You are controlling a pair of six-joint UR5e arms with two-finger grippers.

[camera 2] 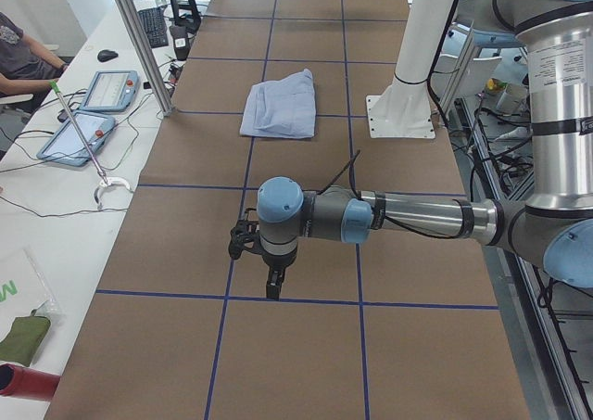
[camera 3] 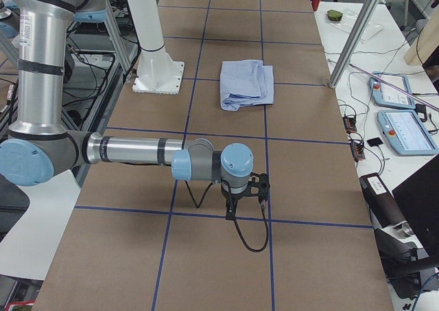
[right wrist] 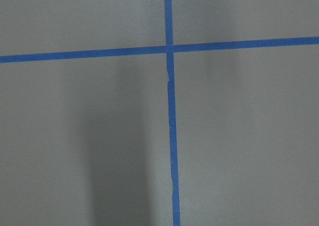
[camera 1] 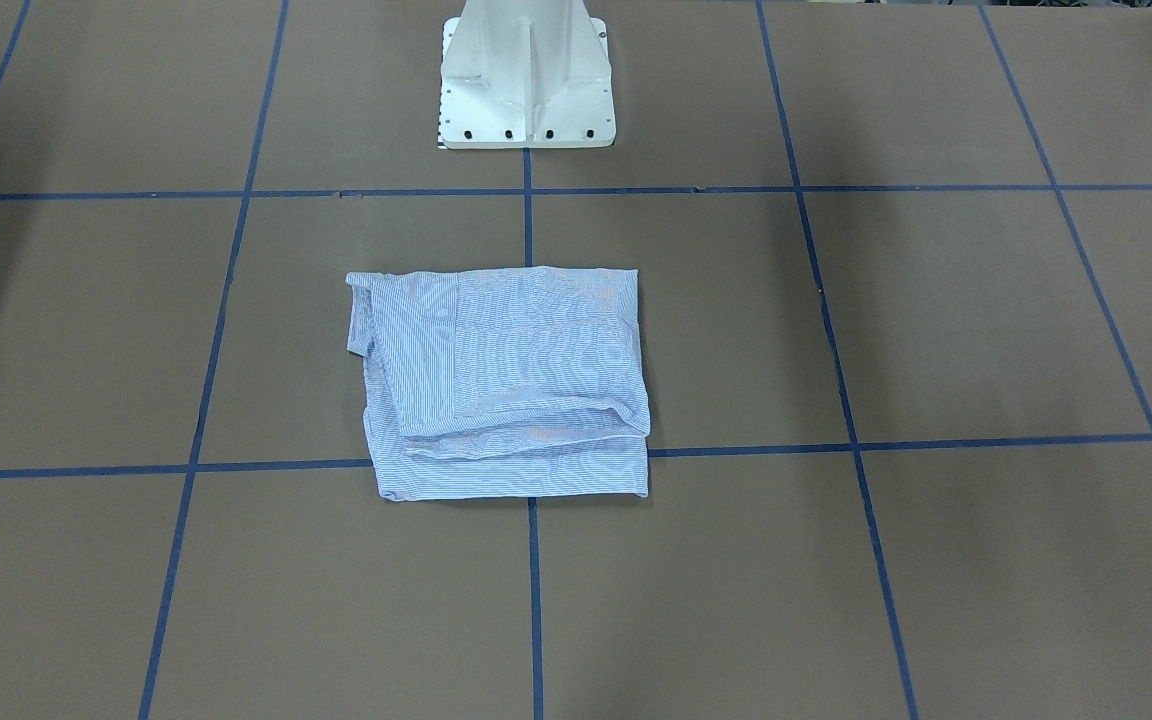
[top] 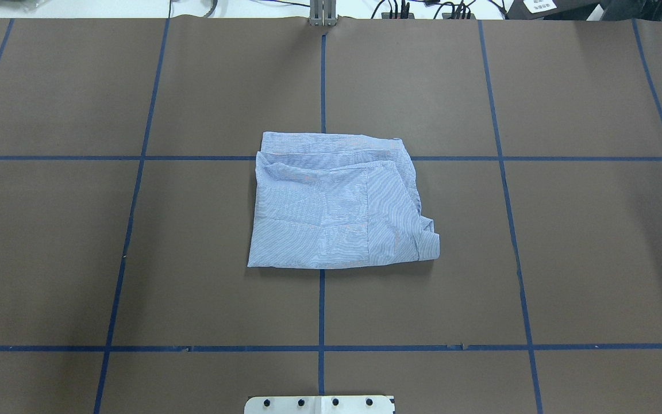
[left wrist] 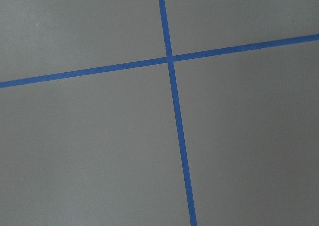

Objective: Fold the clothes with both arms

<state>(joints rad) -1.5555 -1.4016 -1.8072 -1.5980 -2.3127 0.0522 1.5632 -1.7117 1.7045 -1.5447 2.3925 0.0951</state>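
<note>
The light blue striped shirt [camera 1: 506, 380] lies folded into a rough square at the middle of the brown table, also in the overhead view [top: 337, 201] and both side views [camera 2: 283, 105] [camera 3: 247, 83]. No arm touches it. My left gripper [camera 2: 269, 286] hangs over the table far from the shirt, at the table's left end; I cannot tell if it is open or shut. My right gripper [camera 3: 233, 211] hangs likewise at the table's right end; I cannot tell its state. Both wrist views show only bare table with blue tape lines.
The white pedestal base [camera 1: 526, 90] stands behind the shirt on the robot's side, also seen in the overhead view [top: 319, 404]. Blue tape lines [top: 322, 310] divide the table into squares. Tablets [camera 2: 93, 133] and cables lie on a white side bench.
</note>
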